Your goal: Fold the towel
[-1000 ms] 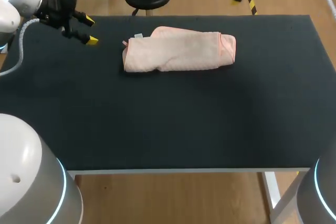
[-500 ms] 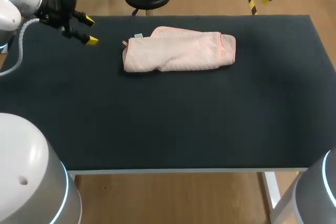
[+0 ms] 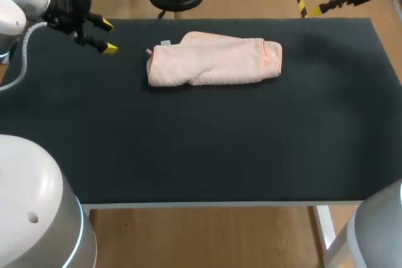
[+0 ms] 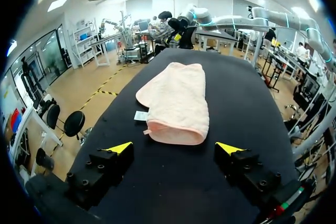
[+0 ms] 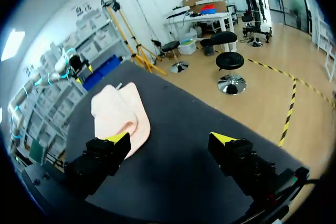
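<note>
Pink folded towel (image 5: 119, 116) on black table (image 5: 176, 106), right gripper (image 5: 170, 139), fingers (image 5: 118, 138) apart

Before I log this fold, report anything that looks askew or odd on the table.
The pink towel is folded unevenly: its layers do not line up, and a small white tag sticks out at one corner. Nothing else stands out.

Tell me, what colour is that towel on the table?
Pale peach-pink, the towel has a slightly darker pink trim along its edge; the left wrist view shows it best.
</note>
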`<state>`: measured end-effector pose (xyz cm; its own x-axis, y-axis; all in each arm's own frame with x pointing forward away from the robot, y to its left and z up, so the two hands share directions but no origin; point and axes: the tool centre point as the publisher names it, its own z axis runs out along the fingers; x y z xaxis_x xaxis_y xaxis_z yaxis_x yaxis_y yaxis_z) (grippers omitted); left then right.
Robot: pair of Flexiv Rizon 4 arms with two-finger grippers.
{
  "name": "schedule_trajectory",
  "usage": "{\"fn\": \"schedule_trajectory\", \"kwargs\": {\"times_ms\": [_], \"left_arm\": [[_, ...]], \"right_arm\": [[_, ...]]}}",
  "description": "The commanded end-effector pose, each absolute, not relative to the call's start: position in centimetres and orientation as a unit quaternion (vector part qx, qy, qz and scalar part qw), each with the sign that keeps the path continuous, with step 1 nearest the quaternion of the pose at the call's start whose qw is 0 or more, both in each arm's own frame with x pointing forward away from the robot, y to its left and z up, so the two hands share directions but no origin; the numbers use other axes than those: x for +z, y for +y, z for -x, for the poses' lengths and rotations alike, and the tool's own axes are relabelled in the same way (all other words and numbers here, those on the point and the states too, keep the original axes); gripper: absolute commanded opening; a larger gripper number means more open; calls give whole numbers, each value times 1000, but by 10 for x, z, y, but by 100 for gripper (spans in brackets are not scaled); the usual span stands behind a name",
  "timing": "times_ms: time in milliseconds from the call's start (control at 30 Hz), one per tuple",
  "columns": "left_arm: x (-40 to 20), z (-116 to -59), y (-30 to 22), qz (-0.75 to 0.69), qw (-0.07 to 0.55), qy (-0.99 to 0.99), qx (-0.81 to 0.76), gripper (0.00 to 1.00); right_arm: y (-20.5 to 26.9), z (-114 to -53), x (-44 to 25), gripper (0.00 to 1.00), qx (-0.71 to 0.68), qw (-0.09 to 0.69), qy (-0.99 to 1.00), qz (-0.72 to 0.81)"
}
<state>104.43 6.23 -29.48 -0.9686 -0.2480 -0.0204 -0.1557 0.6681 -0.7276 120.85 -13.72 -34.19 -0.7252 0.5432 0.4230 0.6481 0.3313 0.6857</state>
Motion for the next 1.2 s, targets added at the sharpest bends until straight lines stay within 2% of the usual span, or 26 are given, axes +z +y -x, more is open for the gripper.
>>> {"fn": "schedule_trajectory", "kwargs": {"times_ms": [33, 300, 567, 833, 1200], "left_arm": [[-296, -1044, 62, 110, 60, 911, -393, 100], [-296, -1044, 62, 110, 60, 911, -393, 100], [-296, -1044, 62, 110, 60, 911, -393, 100], [-296, -1044, 62, 110, 60, 911, -393, 100], [-296, -1044, 62, 110, 60, 911, -393, 100]], "right_arm": [[-122, -1208, -361, 100, -554, 79, -702, 440], [-94, -1193, -377, 100, -514, 77, -706, 481], [-90, -1181, -369, 100, -507, 82, -704, 491], [-91, -1170, -361, 100, -487, 167, -698, 498], [-86, -1158, -357, 100, -479, 241, -674, 508]]}}
